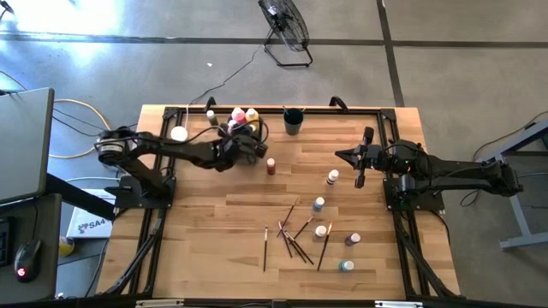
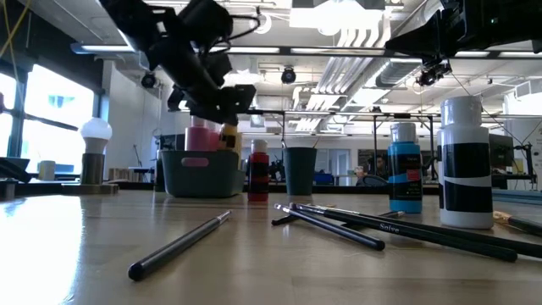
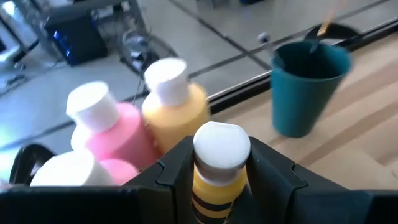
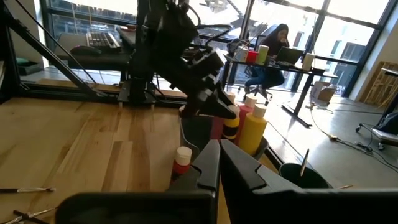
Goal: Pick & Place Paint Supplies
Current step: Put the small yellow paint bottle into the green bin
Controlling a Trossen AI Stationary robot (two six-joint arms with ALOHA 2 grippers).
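My left gripper [image 1: 246, 137] reaches from the table's left to a dark bin [image 2: 199, 172] at the far left, shut on a small yellow white-capped bottle [image 3: 219, 163]. A tall pink squeeze bottle [image 3: 109, 127] and a tall yellow one [image 3: 176, 106] stand upright in the bin. A small red bottle [image 1: 271, 165] stands on the table just right of the bin. My right gripper [image 1: 360, 159] hangs shut and empty at the table's right. Several small bottles [image 1: 319, 204] stand and thin brushes [image 1: 291, 235] lie on the near right of the table. My left gripper pinches the small yellow bottle between its two fingers [image 3: 176, 167], on the body just under the white cap [image 3: 211, 185]. The fingers come from the table's left, slanting slightly down. The bottle stands upright in the hold, lifted clear of the table [image 2: 229, 135], close beside the tall bottles.
A dark green cup [image 1: 293, 121] with a brush in it stands right of the bin at the far edge. A white knob on a tan base [image 1: 178, 133] sits left of the bin. Bare wood lies in the table's middle and near left.
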